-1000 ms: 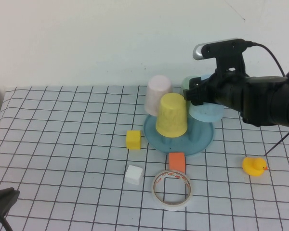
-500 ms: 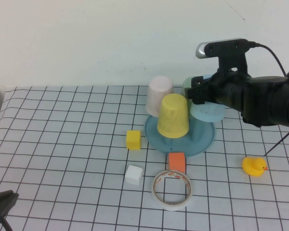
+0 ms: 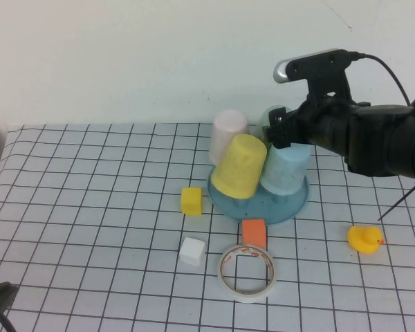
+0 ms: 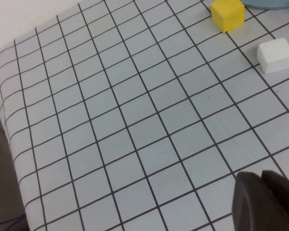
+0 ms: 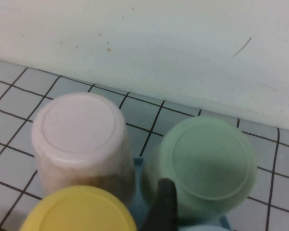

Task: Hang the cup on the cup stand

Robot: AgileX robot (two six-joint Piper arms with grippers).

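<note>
The sky-blue cup (image 3: 285,171) sits mouth down on the teal cup stand (image 3: 295,201), slightly tilted, next to the leaning yellow cup (image 3: 240,167). The stand's pegs are hidden under the cups. My right gripper (image 3: 280,132) hovers just above the cup's upturned bottom, open and holding nothing. In the right wrist view one dark finger (image 5: 164,204) shows in front of the pale green cup (image 5: 207,161), with a sliver of the cup (image 5: 202,228) below it. My left gripper (image 4: 261,177) is shut and empty, high over the near left of the table (image 3: 0,301).
A pale pink cup (image 3: 228,135) and the pale green cup (image 3: 272,116) stand mouth down at the back of the stand. In front lie a yellow block (image 3: 191,200), a white block (image 3: 192,250), an orange block (image 3: 254,232) and a tape roll (image 3: 247,272). A yellow duck (image 3: 364,238) is at the right.
The sky-blue cup left my right gripper and dropped mouth down onto the stand. The yellow cup tipped to the left. The right gripper rose slightly; the left arm stayed high.
</note>
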